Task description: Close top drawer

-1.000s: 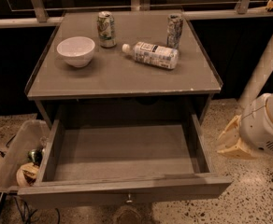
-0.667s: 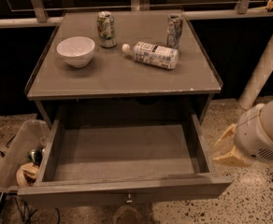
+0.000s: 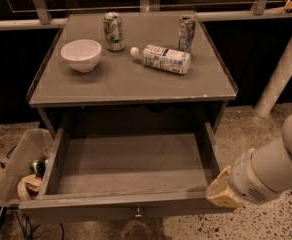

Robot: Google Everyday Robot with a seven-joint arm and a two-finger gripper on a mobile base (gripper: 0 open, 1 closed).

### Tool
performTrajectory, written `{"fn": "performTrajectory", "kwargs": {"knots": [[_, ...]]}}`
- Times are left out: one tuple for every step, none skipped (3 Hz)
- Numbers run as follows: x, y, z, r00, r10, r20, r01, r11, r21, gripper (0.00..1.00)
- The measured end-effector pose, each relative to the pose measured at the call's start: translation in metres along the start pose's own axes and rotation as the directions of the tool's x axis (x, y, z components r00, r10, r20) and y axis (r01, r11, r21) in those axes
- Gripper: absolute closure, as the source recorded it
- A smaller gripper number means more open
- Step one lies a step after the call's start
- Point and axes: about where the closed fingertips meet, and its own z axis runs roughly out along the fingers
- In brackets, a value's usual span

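The top drawer (image 3: 131, 161) of the grey cabinet is pulled far out and is empty inside. Its flat front panel (image 3: 111, 211) runs along the bottom of the view, with a small metal knob (image 3: 138, 214) at its middle. My arm comes in from the right. Its white forearm ends in tan gripper fingers at the drawer's front right corner. The gripper (image 3: 217, 191) sits there against the corner of the front panel, and its end is in plain view.
On the cabinet top (image 3: 131, 84) stand a white bowl (image 3: 81, 55), a green can (image 3: 114, 31), a silver can (image 3: 186, 33) and a plastic bottle (image 3: 162, 59) lying on its side. A clear bin (image 3: 13, 171) with items sits left of the drawer. A white pole (image 3: 281, 74) rises at right.
My arm has moved left and down, from beside the cabinet's right side to the front right corner of the drawer. The drawer has not moved.
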Motion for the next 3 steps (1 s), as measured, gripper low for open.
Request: {"fn": "performTrajectory", "kwargs": {"knots": [[0.008,0.013,0.034,0.999,0.032,0.041,-0.029,0.9980,-0.056,1.00],[0.017,0.018,0.060,0.996,0.049,0.073,-0.043,0.9959,-0.079,1.00],[0.019,0.023,0.079,0.995,0.048,0.085,-0.040,0.9950,-0.092,1.00]]}}
